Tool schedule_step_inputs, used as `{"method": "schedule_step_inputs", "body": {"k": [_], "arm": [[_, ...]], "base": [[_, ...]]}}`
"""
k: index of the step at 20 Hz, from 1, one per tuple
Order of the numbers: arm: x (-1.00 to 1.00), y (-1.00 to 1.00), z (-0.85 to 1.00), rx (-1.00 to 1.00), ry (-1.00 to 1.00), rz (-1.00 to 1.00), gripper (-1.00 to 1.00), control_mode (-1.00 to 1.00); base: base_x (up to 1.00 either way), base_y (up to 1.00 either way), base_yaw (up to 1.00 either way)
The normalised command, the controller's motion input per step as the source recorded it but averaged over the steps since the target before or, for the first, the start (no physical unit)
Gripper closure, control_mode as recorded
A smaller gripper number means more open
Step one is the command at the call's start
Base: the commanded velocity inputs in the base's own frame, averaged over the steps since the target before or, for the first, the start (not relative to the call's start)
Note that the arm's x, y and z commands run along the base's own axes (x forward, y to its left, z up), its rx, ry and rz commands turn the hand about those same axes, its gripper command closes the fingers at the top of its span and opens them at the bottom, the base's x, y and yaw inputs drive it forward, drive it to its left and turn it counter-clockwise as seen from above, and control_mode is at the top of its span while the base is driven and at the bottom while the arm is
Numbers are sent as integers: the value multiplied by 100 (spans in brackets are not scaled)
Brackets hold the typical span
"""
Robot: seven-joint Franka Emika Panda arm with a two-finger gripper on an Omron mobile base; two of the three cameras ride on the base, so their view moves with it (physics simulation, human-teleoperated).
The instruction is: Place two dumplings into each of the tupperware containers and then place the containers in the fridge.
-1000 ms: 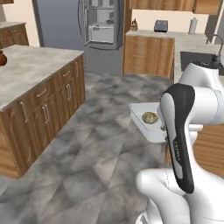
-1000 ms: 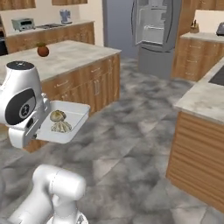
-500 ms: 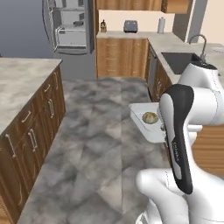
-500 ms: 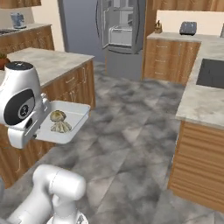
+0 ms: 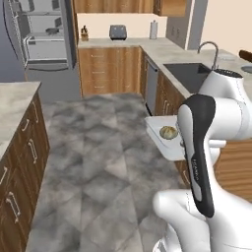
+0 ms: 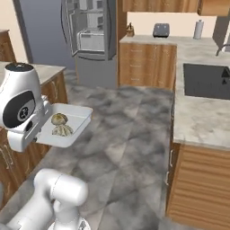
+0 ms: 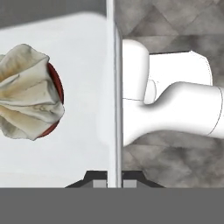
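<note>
Your fingers (image 7: 108, 183) clamp the container (image 6: 74, 123) by its wall, level so both dumplings (image 6: 59, 125) stay in; fridge (image 6: 90, 29) stands open ahead.

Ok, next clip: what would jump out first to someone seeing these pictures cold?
The white container held up over the kitchen floor, beside the arm's big white joint, with two dumplings inside. The hand is shut on the container's wall, as the hand view shows edge-on. Behind, at the far end of the room, the fridge stands with its door open.
</note>
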Motion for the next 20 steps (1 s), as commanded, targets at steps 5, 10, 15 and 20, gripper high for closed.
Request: {"method": "schedule_step_inputs", "body": {"k": [5,10,15,20], "arm": [[0,0,0,0,0,0,100,100],[0,0,0,0,0,0,100,100],[0,0,0,0,0,0,100,100],[0,0,0,0,0,0,100,100]], "base": [[100,3,-30],[100,46,-11],[100,20,6],[100,1,7]]}}
